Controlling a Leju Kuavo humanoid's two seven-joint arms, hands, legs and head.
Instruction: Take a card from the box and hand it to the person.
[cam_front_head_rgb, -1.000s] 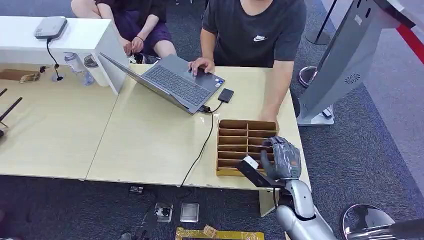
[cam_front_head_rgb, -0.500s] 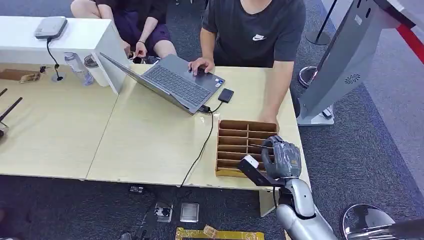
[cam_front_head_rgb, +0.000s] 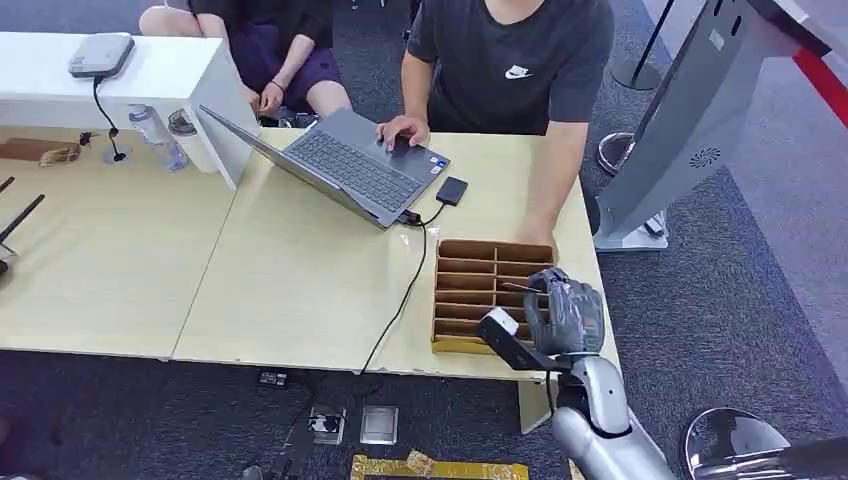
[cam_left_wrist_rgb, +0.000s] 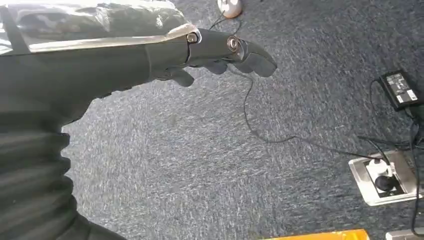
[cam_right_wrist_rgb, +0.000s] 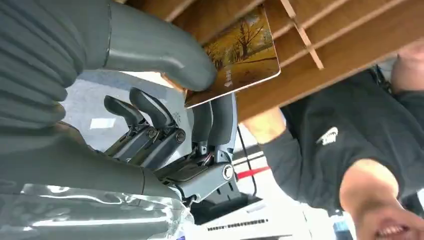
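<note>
The brown wooden box with slatted compartments (cam_front_head_rgb: 480, 290) sits at the near right corner of the pale wooden table (cam_front_head_rgb: 290, 290), its near wall almost at the table's front edge and its right side close to the table's right edge. The right hand (cam_front_head_rgb: 565, 315) hovers over the box's right half and pinches one card printed with an autumn-tree picture (cam_right_wrist_rgb: 240, 55) between thumb and fingers; the card sits just above the compartments, at the box's near right part. Beyond the box, a person in a dark T-shirt (cam_front_head_rgb: 515, 60) sits at the table's far edge, one hand resting on the table just behind the box. Left of the box, one grey open laptop (cam_front_head_rgb: 340, 165) stands past bare tabletop. The left hand (cam_left_wrist_rgb: 220, 52) hangs over blue-grey carpet (cam_left_wrist_rgb: 210, 165), fingers loosely extended, holding nothing.
</note>
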